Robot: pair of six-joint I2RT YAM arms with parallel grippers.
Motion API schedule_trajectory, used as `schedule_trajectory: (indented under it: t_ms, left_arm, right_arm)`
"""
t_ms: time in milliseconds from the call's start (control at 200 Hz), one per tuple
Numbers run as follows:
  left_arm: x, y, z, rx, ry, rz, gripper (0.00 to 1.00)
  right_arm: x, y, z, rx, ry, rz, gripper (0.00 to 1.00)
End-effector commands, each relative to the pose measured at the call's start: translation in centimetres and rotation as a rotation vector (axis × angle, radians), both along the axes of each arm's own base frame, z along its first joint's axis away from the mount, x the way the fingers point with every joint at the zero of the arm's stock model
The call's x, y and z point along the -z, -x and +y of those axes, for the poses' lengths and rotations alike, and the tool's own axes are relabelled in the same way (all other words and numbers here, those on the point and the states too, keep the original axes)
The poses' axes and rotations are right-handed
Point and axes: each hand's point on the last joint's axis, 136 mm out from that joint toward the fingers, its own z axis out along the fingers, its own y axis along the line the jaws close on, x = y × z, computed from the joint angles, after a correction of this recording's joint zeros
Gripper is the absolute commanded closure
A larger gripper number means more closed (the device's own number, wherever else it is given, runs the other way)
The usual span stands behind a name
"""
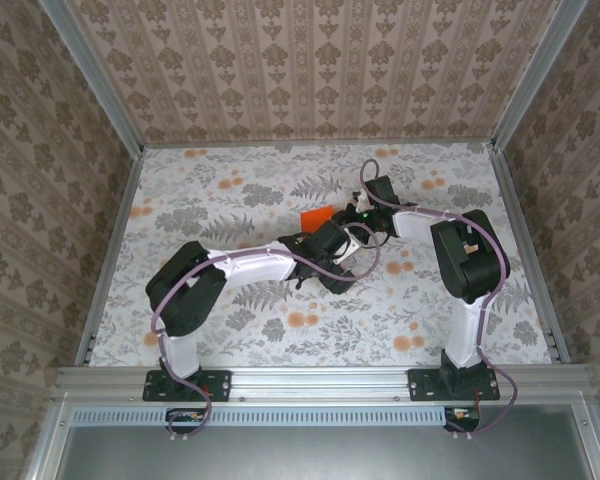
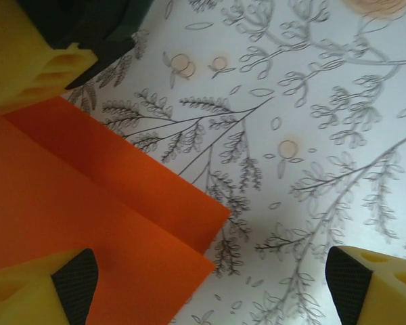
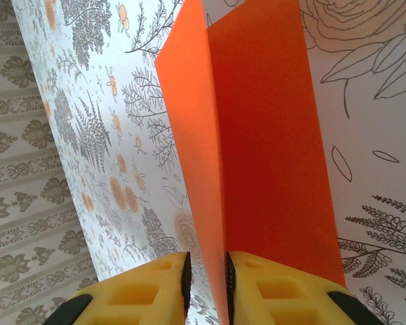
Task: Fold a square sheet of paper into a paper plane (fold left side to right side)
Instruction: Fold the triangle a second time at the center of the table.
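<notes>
Lying near the middle of the pale flower-printed tabletop [image 1: 230, 180], between both grippers: one thin bright orange square sheet of paper [image 1: 316, 216], folded into two flaps. Long axis and crease running straight away from the right gripper [image 3: 206, 271]. Upright flap loose between that gripper's yellow foam pads [image 3: 271, 291]. Spread wide, grasping nothing: left gripper [image 2: 210, 281], one finger above the sheet's edge.
</notes>
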Motion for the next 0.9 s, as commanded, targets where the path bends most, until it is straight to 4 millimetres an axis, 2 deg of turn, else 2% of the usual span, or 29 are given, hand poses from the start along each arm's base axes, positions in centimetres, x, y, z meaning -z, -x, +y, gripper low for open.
schedule_trajectory:
  t_ms: [0, 90, 170, 510, 750, 895]
  left_arm:
    - [0.0, -1.2, 0.6, -0.034, -0.08, -0.062, 0.1]
    - [0.1, -1.5, 0.7, -0.048, -0.088, -0.068, 0.11]
    - [-0.1, -1.6, 0.7, -0.051, -0.084, -0.073, 0.16]
    - [-1.5, -1.2, 0.2, -0.034, -0.01, -0.036, 0.62]
    - [-2.4, -0.9, 0.3, -0.035, 0.082, 0.03, 0.89]
    - [-2.6, -0.8, 0.2, -0.035, 0.138, 0.08, 1.0]
  right_arm:
    - [0.1, 0.0, 0.3, -0.014, -0.012, 0.03, 0.77]
    - [0.2, 0.1, 0.4, -0.016, -0.011, 0.034, 0.77]
    - [0.3, 0.2, 0.4, -0.017, -0.007, 0.034, 0.77]
    - [1.1, 0.4, 0.0, -0.027, 0.033, 0.048, 0.77]
    - [0.9, 0.4, -0.1, -0.038, 0.05, 0.034, 0.76]
    - [0.7, 0.2, -0.1, -0.04, 0.05, 0.025, 0.76]
